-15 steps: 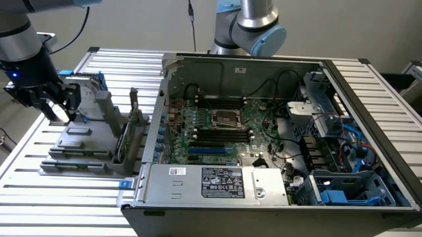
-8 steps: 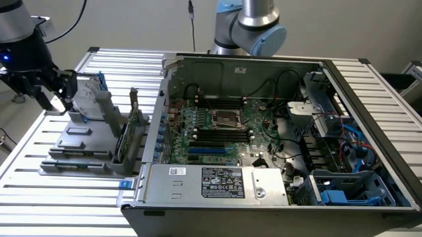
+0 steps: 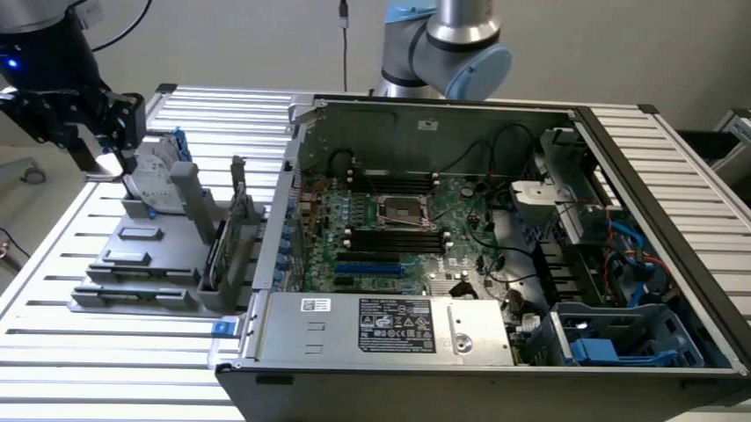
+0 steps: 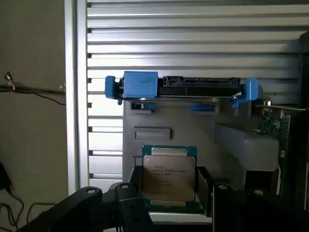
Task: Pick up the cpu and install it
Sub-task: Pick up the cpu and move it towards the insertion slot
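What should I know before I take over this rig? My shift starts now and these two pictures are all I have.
Gripper: shut on the cpu, with a finger against each side of it.
Where: the cpu is at the exterior view's left, over the grey parts holder, near the upright hard drive. The socket lies inside the open computer case, to the exterior view's right of the holder.
Done: cpu gripped and, as far as I can tell, lifted off the holder.
Left: the install; the cpu is not yet in the socket.
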Action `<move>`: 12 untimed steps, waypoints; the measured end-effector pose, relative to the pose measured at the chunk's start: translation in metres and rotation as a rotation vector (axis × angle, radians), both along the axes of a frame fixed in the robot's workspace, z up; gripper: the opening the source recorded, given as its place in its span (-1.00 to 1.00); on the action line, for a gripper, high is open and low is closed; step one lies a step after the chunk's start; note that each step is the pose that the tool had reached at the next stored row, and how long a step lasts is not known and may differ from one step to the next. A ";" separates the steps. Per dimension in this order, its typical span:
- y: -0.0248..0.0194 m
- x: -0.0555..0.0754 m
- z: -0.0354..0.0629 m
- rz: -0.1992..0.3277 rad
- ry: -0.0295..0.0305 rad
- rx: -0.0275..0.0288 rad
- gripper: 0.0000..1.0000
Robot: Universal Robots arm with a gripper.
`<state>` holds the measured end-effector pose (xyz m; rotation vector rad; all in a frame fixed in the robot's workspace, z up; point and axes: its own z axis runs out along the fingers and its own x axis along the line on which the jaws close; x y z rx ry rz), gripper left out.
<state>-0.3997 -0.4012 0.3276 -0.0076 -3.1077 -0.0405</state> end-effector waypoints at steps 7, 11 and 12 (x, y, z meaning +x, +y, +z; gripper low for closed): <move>0.0023 0.032 0.0318 0.000 0.0003 0.0000 0.08; 0.0030 0.050 0.0474 0.000 0.0026 -0.0002 0.08; 0.0030 0.054 0.0506 0.000 0.0039 -0.0005 0.08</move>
